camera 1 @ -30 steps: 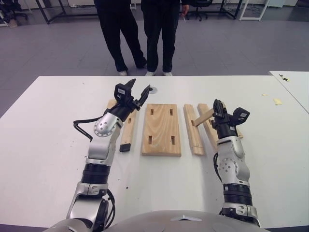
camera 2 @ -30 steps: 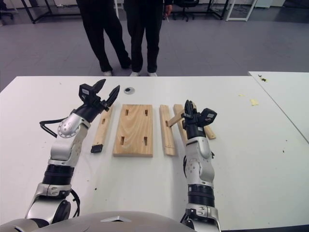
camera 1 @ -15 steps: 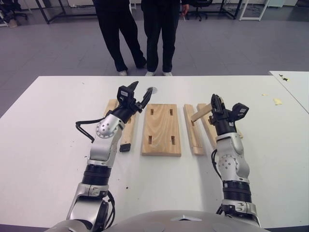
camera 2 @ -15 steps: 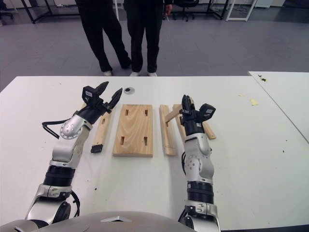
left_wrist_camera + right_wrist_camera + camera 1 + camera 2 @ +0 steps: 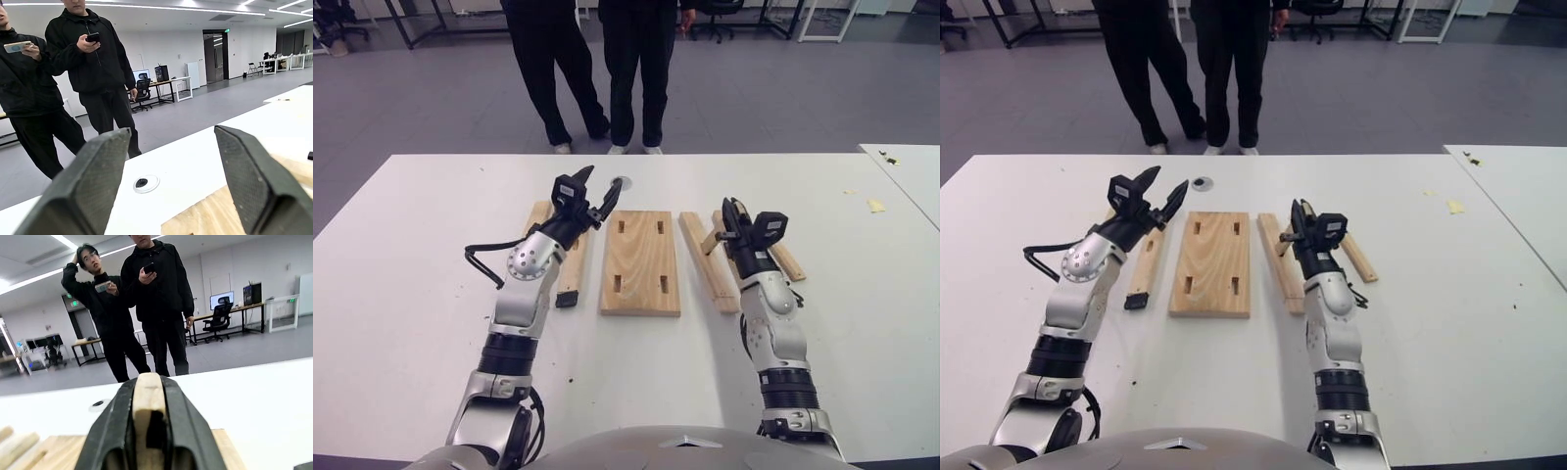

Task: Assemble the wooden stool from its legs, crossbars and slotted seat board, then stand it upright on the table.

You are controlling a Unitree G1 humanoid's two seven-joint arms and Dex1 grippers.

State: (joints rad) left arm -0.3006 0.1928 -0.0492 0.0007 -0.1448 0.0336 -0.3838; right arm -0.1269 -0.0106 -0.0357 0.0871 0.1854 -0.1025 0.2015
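So, seat board (image 5: pixel 641 261): flat on the counter (image 5: pixel 411 245), slots facing up.
Left gripper (image 5: pixel 600 181): fingers spread wide, at the board's 11 o'clock, above the far end of the left leg (image 5: pixel 573 269).
Right gripper (image 5: pixel 728 217): clamped on a short crossbar (image 5: pixel 148 396), at the board's 2 o'clock.
Long leg (image 5: pixel 705 257): lying slanted at the board's 3 o'clock.
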